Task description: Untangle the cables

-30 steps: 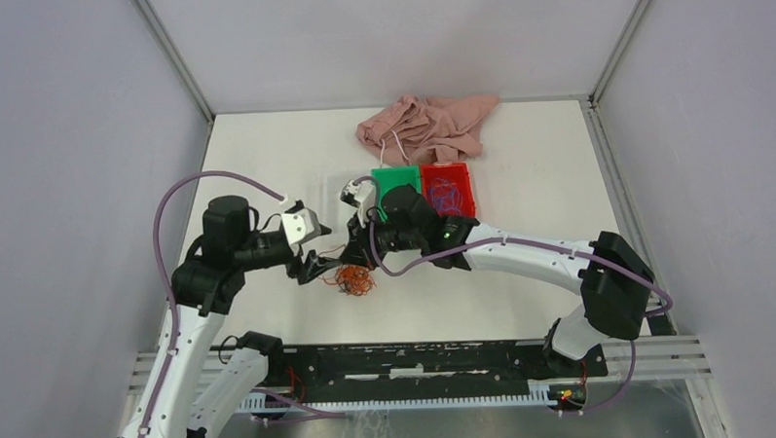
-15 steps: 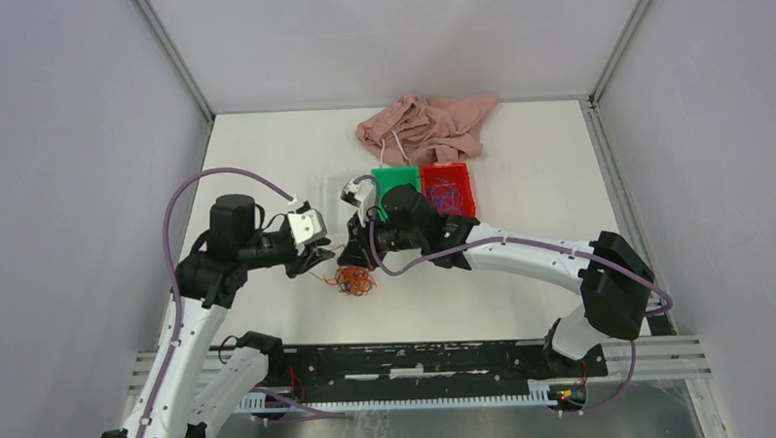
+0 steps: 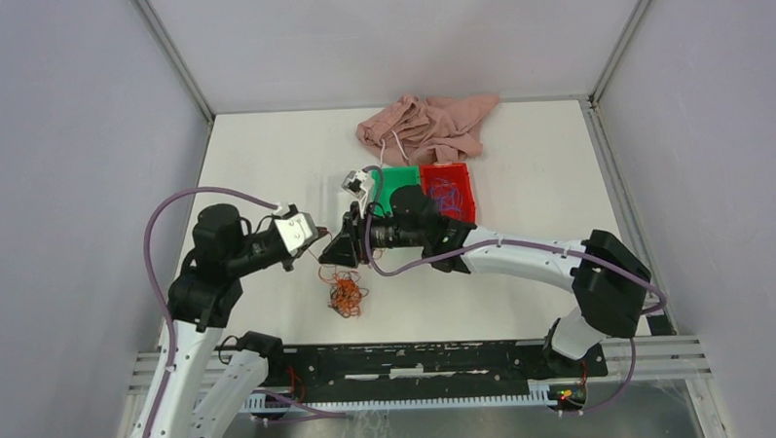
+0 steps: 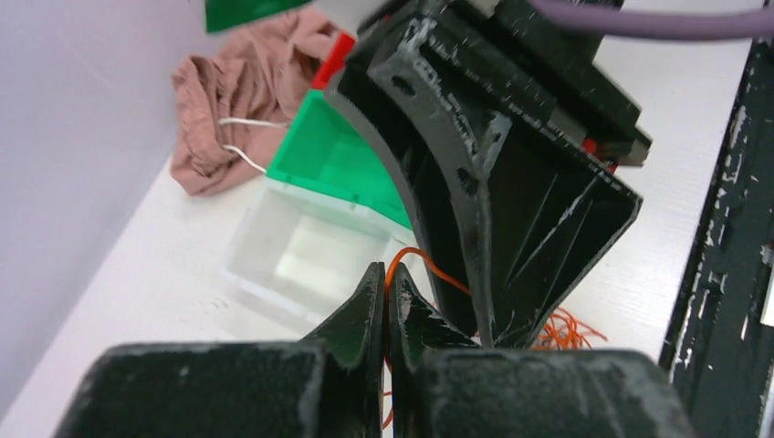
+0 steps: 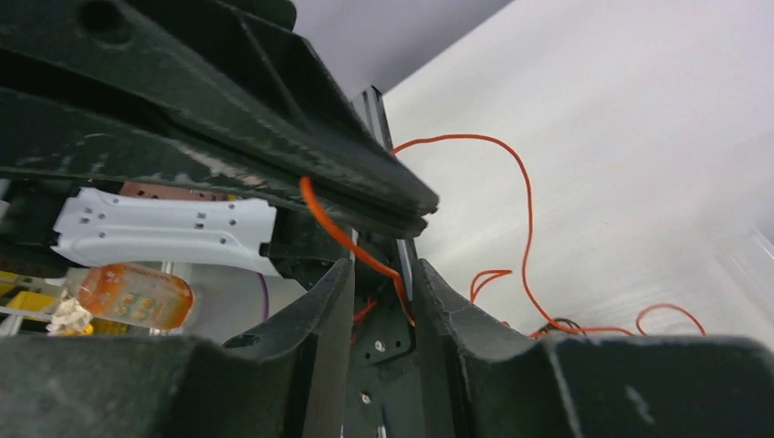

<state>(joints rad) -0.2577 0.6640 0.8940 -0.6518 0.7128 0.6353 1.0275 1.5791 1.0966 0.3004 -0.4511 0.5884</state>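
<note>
On your left, the left claw (image 4: 387,274) is closed tight, its two fingers pinching a single orange strand (image 4: 429,266) that arcs up from between the tips. From above, that claw sits at about 9 o'clock from the middle of the tabletop (image 3: 532,263), raised off the surface and pointing toward 3 o'clock. At roughly 5 o'clock from the pinch, the cables (image 3: 346,294) lie on the tabletop as a small orange and dark tangle. Tip to tip with the left claw, the right claw (image 5: 384,274) points toward 9 o'clock with its fingers parted. The orange strand passes through the gap between them. Toward 12 o'clock from the right wrist, a clear bin (image 4: 306,260), a green bin (image 3: 402,178) and a red bin (image 3: 469,202) stand side by side, and the red one holds thin bluish strands (image 3: 446,193). A pink cloth (image 3: 426,125) is bunched beyond them at the far edge.
</note>
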